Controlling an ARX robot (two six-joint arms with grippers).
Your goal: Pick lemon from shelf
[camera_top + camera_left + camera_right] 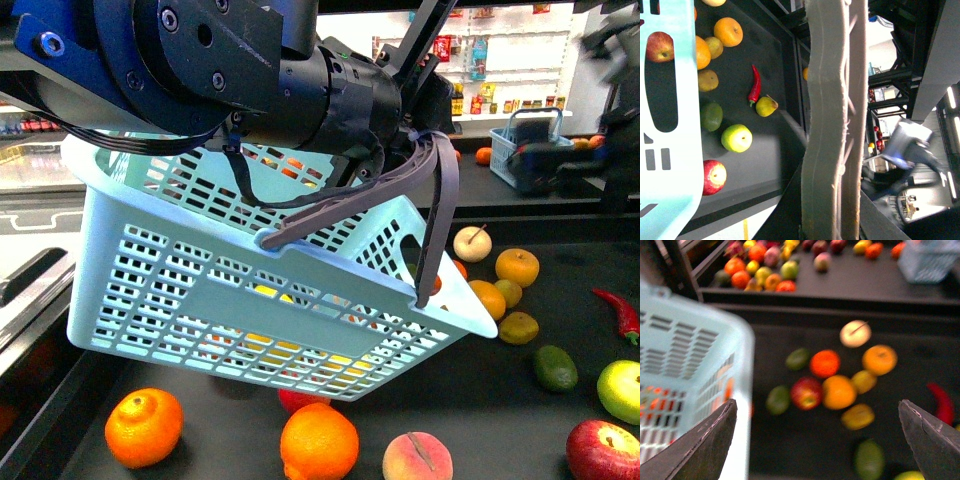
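Matte black flat-tier display shelf (470, 400) takes up most of front view. Its left part is hidden behind a pale blue slotted plastic basket (200, 290), which hangs tilted, clear of the tier. Basket top is cut off by the bulky black-and-blue left arm (200, 60).

Grey curved plastic handle (350, 205) loops up to left gripper (425, 115). Jaws are buried behind handle + arm, so can't tell if clamped or just hooked. In left wrist view the handle (827, 125) sits right against the lens and blocks mid-frame.

Right gripper (816, 442) has two dark wedge-shaped fingers (705, 445) spread wide w/ nothing betw them, over the fruit-strewn tier. Right wrist view is blurred except for the fingers.

Lemon (508, 292): best match is a small smooth yellow oval, no stalk seen, lying on the shelf tier at right. It's wedged touching betw two oranges: far orange (517, 266) w/ stem dimple, and near orange (487, 298), which covers its left half.
- Front view: reads greenish-yellow.
- Left wrist view: lemon (715, 46) looks duller.
- Right wrist view: lemon (864, 381) is a fuzzy blob.
- ID not certain.

Yellow patches (265, 292) show through basket slots; can't tell what they are. Lumpy olive-yellow fruit (518, 327) sits just beside lemon. Glossy red chilli (620, 315) is apart from it, near frame edge.
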